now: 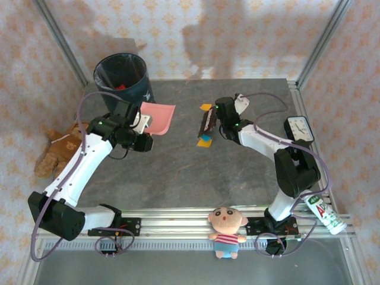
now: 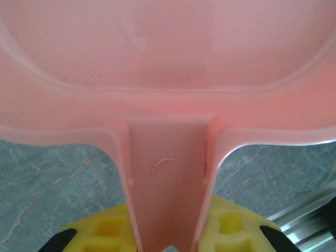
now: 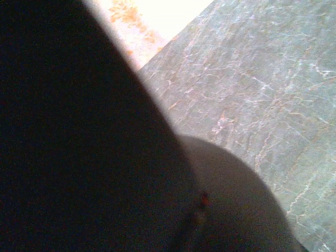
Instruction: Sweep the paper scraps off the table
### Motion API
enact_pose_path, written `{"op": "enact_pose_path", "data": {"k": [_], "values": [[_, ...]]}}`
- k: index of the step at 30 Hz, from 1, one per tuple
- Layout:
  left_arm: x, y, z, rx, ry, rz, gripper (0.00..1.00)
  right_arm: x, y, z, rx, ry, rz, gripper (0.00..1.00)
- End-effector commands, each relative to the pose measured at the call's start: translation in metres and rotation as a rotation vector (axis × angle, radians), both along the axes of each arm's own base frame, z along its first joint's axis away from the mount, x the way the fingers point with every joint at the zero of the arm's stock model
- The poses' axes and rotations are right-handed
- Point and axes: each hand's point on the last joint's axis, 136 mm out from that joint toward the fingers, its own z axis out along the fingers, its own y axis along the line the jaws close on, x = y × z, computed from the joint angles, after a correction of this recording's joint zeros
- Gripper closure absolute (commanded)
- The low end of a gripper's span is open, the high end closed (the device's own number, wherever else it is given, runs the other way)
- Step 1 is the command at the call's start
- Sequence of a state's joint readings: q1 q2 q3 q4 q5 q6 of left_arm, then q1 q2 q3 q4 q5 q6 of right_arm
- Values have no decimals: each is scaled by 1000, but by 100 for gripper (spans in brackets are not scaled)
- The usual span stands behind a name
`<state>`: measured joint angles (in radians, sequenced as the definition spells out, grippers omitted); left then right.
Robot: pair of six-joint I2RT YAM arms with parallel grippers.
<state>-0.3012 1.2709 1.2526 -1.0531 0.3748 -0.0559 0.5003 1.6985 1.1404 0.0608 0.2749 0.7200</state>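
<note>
Looking down from above, we find the left pincer (image 1: 142,123) clenched on the handle of the pink dustpan (image 1: 159,117). In its wrist view the yellow fingers (image 2: 236,218) squeeze that handle from both sides, so the pan juts straight ahead of the pincer with its open lip turned toward the middle of the table (image 1: 178,172). We judge it is held this way to catch whatever gets pushed across. It also sits close to the dark bin (image 1: 122,77) just beyond that pincer, ready for tipping out. The right pincer (image 1: 218,119) is clenched as well and appears to grasp a dark brush (image 1: 206,123), which hangs just to its left with its working edge toward the table; its own wrist view is too dark for us to confirm the grip. The paper scraps (image 1: 205,141) on the table lie close to the right pincer: yellow and blue bits just nearer than the brush, and an orange bit (image 1: 205,107) just beyond it. From the left pincer they lie well apart, out past the pan's lip. We take the brush to be set among them for dragging them panward.
</note>
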Motion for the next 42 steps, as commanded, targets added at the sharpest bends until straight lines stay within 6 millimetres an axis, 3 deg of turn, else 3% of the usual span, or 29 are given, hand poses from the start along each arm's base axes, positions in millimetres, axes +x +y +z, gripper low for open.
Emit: {"op": "enact_pose_path", "data": {"k": [1,7,14,25,31,42], "values": [[-11,1,-17,72,38,-61,100,6,18,49,3,-95,124,100],[-21,-7,-38,138,98,-116,100,1,16,86,-122,-147,199,100],[-37,-19,-63,227,196,-219,100,-15,6,107,-298,-160,281,100],[-59,-39,-99,328,369,-379,100,-46,-9,96,-622,-103,450,100],[-57,-45,-109,389,433,-441,100,-53,6,86,-640,-146,562,100],[-46,-61,-115,426,507,-512,100,-46,27,61,-641,-129,644,100]]}}
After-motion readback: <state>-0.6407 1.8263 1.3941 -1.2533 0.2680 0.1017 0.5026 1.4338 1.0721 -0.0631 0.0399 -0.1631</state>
